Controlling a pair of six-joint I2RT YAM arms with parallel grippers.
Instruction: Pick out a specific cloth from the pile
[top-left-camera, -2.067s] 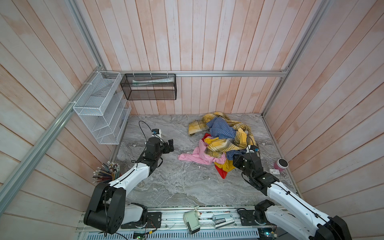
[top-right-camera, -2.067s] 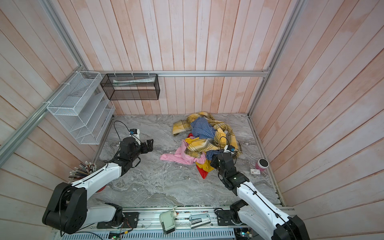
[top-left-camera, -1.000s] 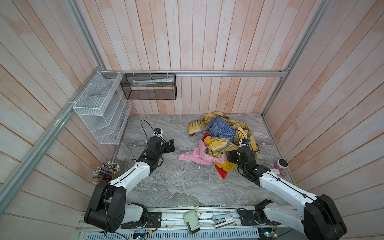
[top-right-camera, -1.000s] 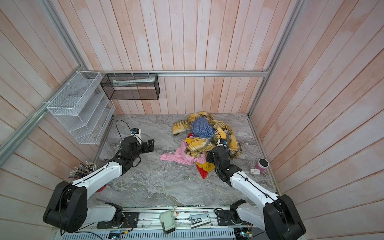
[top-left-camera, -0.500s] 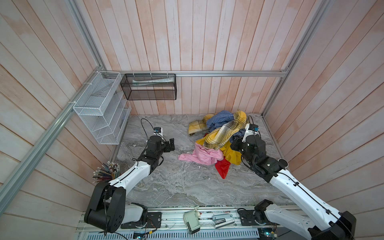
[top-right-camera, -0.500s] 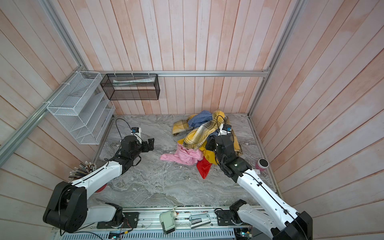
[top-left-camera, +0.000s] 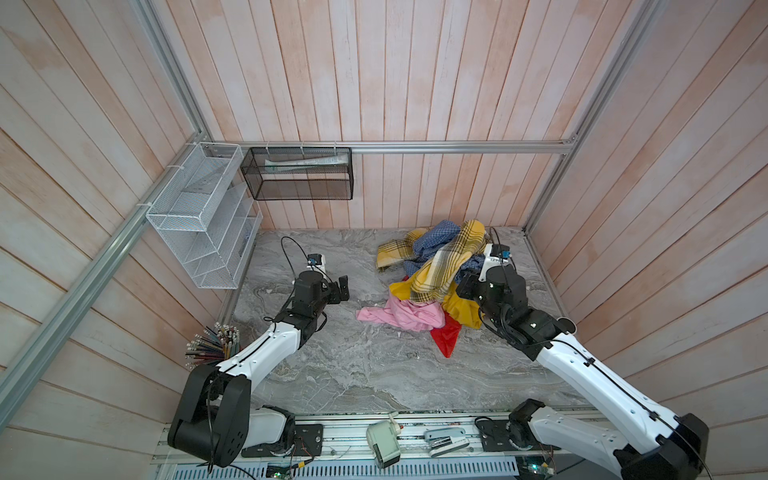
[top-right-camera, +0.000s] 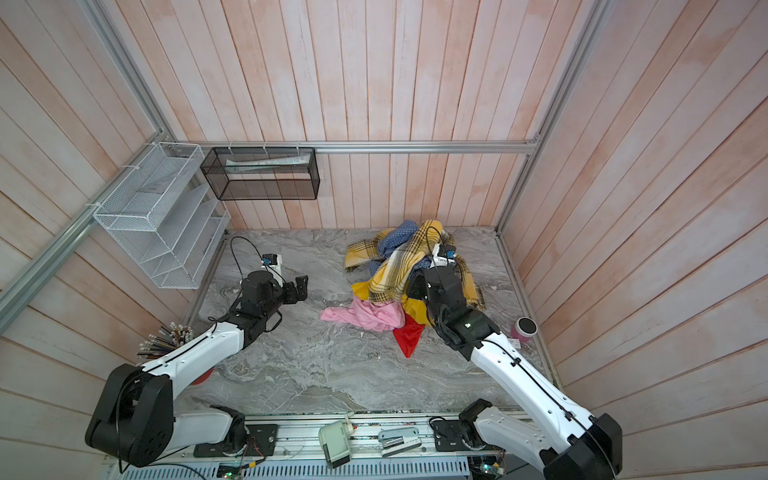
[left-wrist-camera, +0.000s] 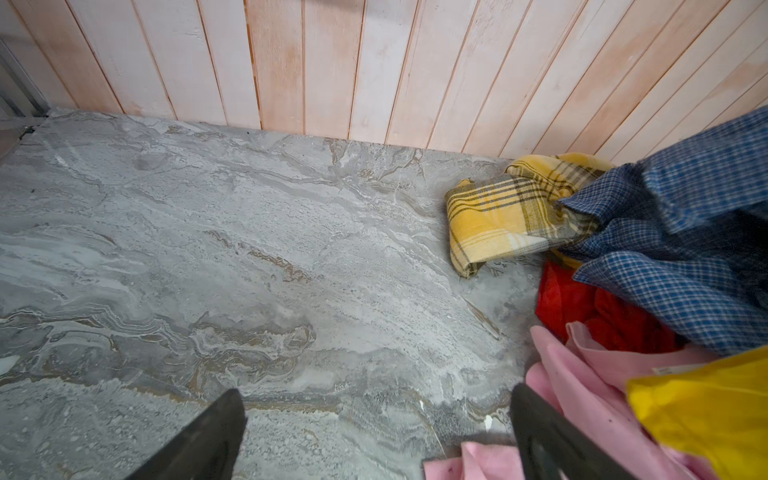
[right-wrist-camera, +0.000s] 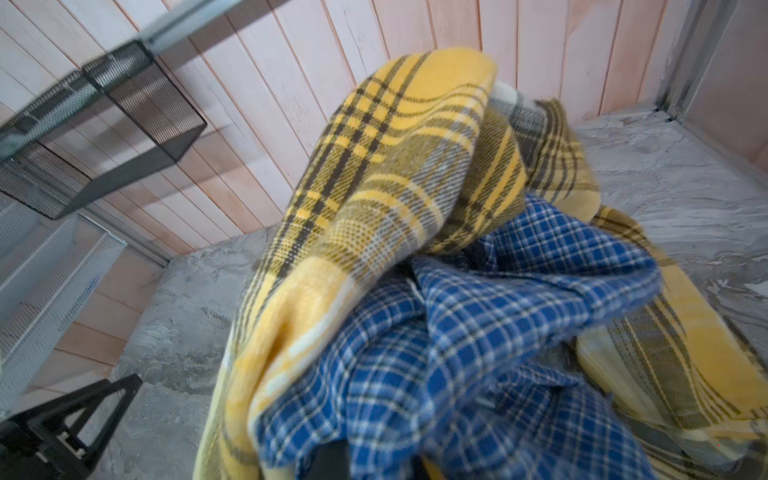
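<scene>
Risen off garment heap (top-left-camera: 409, 318) since earlier: blue fine-check shirt (right-wrist-camera: 478, 332), pinched by right gripper (top-right-camera: 414, 287); yellow plaid cloth (right-wrist-camera: 395, 166) clinging, unseparated; left gripper (left-wrist-camera: 374, 440) agape.

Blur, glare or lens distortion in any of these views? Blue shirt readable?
Right wrist view: blue shirt close up, check readable, and the plaid cloth and black wire basket are clear too. Left wrist view: table crisp, plain yellow garment near the lens soft. Both top views: sharp, even light, no glare; wall planks fan out with wide-angle distortion.
</scene>
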